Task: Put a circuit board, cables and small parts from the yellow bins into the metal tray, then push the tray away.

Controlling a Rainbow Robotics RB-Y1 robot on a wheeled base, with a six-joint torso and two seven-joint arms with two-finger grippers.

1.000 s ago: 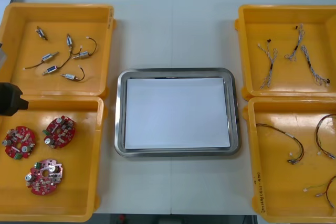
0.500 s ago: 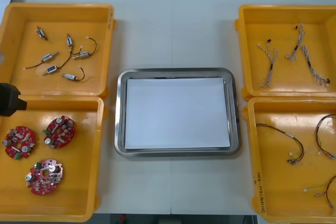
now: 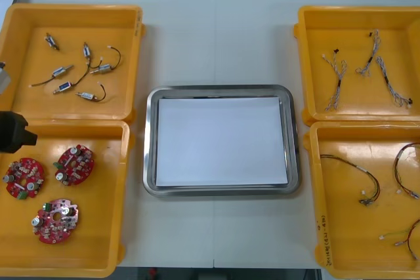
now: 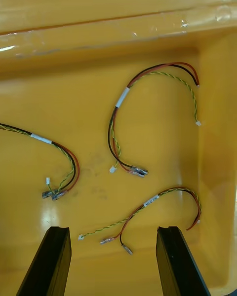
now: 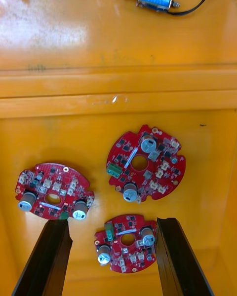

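Three round red circuit boards [image 3: 73, 164] lie flat in the near yellow bin [image 3: 98, 247] on the robot's left side, each apart from the others. Because they are round, they have no long axis. In the left wrist view, the green connector on one board [image 5: 146, 164] points toward the neighbouring board [image 5: 54, 191]. The left hand [image 5: 112, 223] hangs above this bin with its fingers wide apart, and a third board [image 5: 127, 242] lies below the gap between them. In the front view this hand shows at the left edge, over the wall between the two left bins.

The far left bin [image 3: 125, 24] holds small metal parts [image 3: 63, 86]. The metal tray [image 3: 216, 88] rests in the middle of the surface [image 3: 216, 37], white inside, with its long axis running left to right.

The right hand [image 4: 113, 232] is wide open over the near right bin [image 3: 341, 227], above curved red and yellow cables [image 4: 148, 204]. Twisted blue and white cables [image 3: 338, 77] lie in the far right bin [image 3: 308, 31].
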